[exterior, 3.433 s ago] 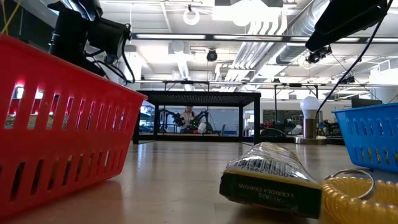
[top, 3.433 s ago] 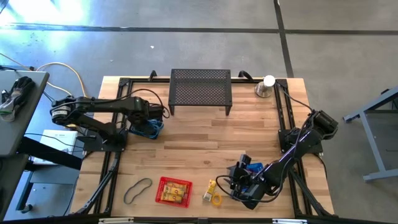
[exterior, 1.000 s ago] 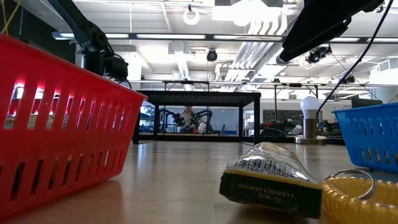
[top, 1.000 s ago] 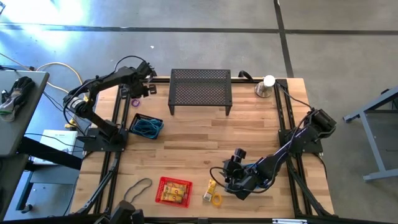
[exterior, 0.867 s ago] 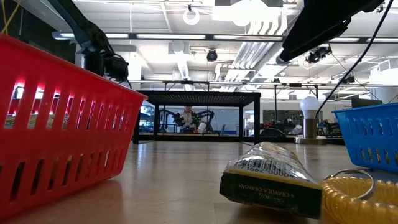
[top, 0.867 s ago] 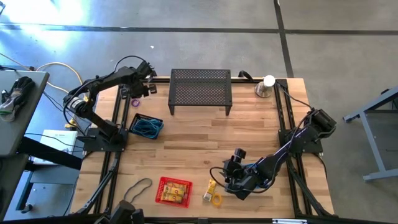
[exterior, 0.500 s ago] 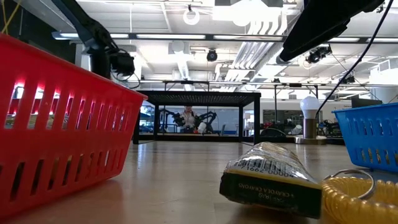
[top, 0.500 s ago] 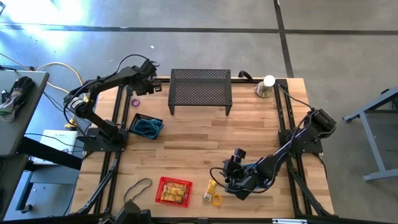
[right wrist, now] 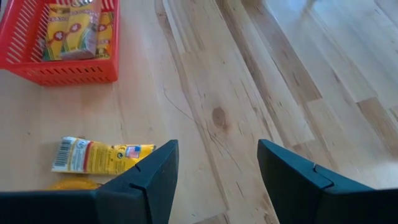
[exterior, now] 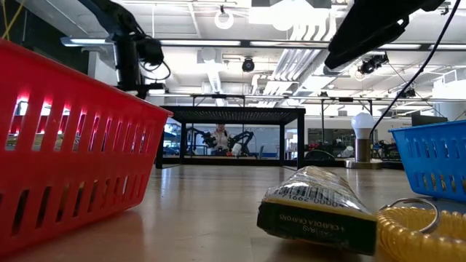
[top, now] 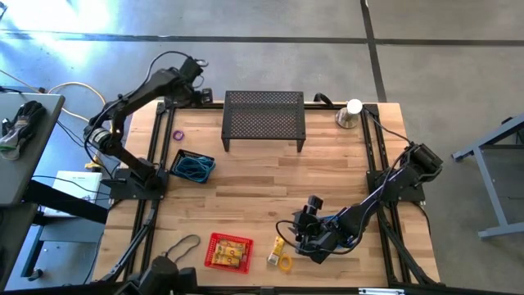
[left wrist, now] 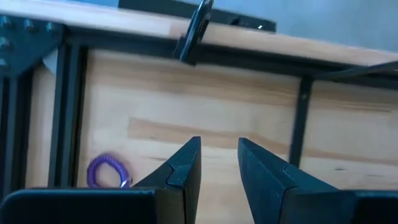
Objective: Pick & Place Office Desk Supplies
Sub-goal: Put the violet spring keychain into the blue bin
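Note:
My left gripper [top: 201, 93] is open and empty, held high over the table's far left corner; in the left wrist view my left gripper [left wrist: 219, 149] hovers above bare wood. A small purple coil ring [top: 178, 134] [left wrist: 107, 171] lies flat on the table nearby. My right gripper [top: 303, 227] [right wrist: 217, 155] is half open, low over the near right part of the table. A yellow packet [top: 278, 247] [right wrist: 99, 155] and a yellow coil ring [top: 284, 263] lie left of it. A dark grey band loop [top: 181, 250] lies at the near left.
A red basket [top: 228, 251] [right wrist: 59, 37] with yellow blocks sits near the front edge. A black basket [top: 193, 166] holds teal loops. A blue basket [exterior: 429, 156] stands by my right arm. The black mesh stand [top: 264, 119] and the silver cone with ball [top: 350, 113] line the far edge.
My left gripper has risen and moved from above the purple ring toward the table's far edge and a little to the right. The purple ring has stayed where it was.

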Controlling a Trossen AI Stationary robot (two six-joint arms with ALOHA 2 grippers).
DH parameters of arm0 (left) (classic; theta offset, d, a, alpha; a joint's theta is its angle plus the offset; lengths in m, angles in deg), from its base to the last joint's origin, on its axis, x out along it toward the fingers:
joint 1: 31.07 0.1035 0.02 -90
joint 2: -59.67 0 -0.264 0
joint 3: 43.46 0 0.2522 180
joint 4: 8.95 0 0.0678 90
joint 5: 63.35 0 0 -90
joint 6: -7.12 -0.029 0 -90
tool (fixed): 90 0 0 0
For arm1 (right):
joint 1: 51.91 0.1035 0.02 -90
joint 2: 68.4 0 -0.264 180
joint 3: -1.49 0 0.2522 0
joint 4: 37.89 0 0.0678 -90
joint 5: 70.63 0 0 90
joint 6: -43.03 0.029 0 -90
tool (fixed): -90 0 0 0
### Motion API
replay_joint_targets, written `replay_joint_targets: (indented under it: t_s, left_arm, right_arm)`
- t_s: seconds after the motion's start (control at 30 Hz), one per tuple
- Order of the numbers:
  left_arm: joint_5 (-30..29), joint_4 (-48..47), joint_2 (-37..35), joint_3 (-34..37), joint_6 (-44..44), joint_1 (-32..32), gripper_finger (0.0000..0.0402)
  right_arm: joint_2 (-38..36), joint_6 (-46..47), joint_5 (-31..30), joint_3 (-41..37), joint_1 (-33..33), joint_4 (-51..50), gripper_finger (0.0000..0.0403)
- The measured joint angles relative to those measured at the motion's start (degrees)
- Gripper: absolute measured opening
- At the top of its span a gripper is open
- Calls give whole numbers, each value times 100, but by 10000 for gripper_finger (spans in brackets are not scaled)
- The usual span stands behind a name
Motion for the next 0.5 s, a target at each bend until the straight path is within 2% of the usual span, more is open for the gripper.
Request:
replay_joint_targets:
  t_s: [0.17, 0.5]
  left_arm:
    - [99, -43, 109, -295, -315, -7, 101]
    - [140, -192, 936, -381, -383, 256, 101]
  right_arm:
    - [0, 4, 0, 0, 0, 22, 208]
    - [0, 115, 63, 0, 0, 164, 208]
